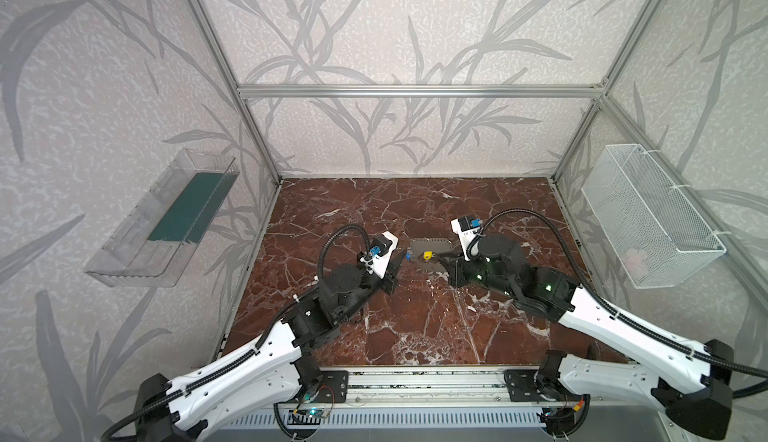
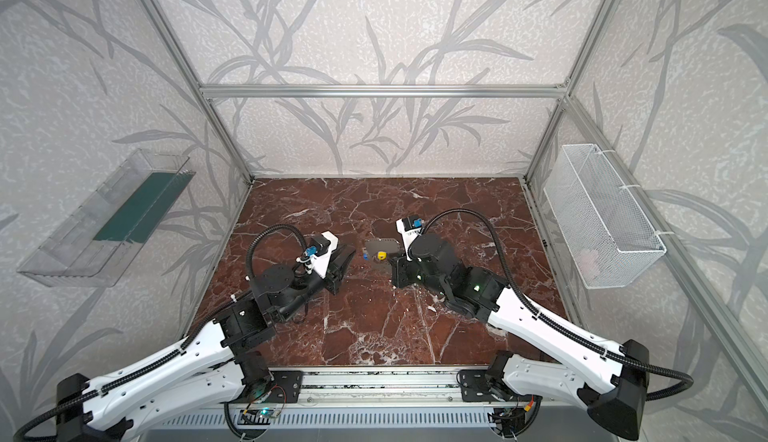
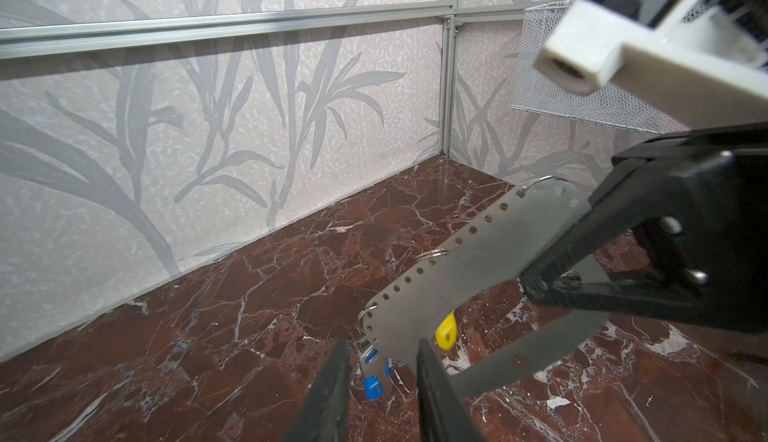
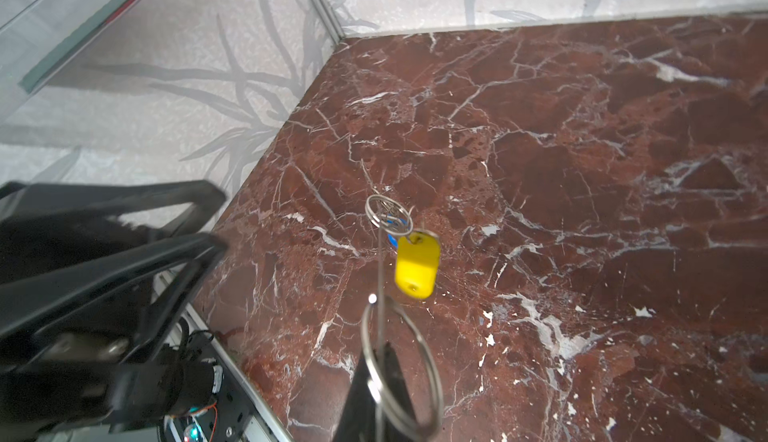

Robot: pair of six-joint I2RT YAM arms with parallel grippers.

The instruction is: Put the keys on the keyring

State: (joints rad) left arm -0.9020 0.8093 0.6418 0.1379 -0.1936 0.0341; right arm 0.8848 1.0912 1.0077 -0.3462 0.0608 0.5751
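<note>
Two light keys are seen dangling from stiff keyring | keyring pinched by right end effector | left end effector spread, empty | plastic heads judged grippable

the keyring is held over the middle of the bench, its right side clamped between the right fingers. the left fingers stand apart just left of it. two keys hang at its near-left corner: the left key just past the plate's edge, the right key at the cut-out. a tray hangs on the left wall, a basket on the right wall.
</note>
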